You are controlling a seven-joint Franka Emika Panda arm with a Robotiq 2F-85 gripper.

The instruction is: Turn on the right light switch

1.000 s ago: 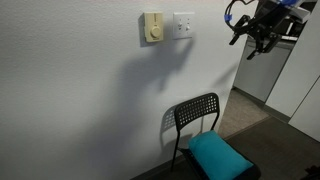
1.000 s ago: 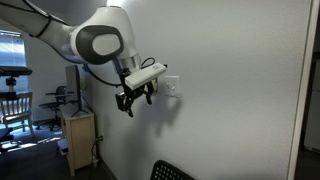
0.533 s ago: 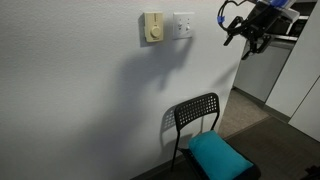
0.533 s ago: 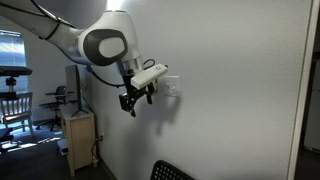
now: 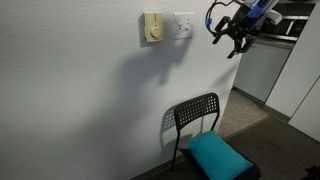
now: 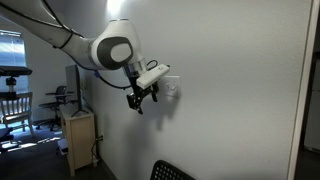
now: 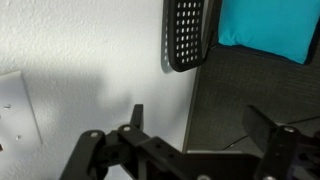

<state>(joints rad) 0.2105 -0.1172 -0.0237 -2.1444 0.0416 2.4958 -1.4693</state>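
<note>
Open claw level with the wall switch, not yet touching it.

The claw hangs with its fingers spread wide and nothing between them. In an exterior view the right light switch is on the white wall near the claw, at its 9 o'clock. Judging by its look, the plate is rigid and fixed, and its small toggles are probably stiff with a short snap. This is likely a job for one fingertip pressing a toggle rather than any grasp. The cream knob plate sits just beside the switch at 9 o'clock. Far below, at 6 o'clock, stands a black chair with a teal cushion. No containers are in view.
</note>
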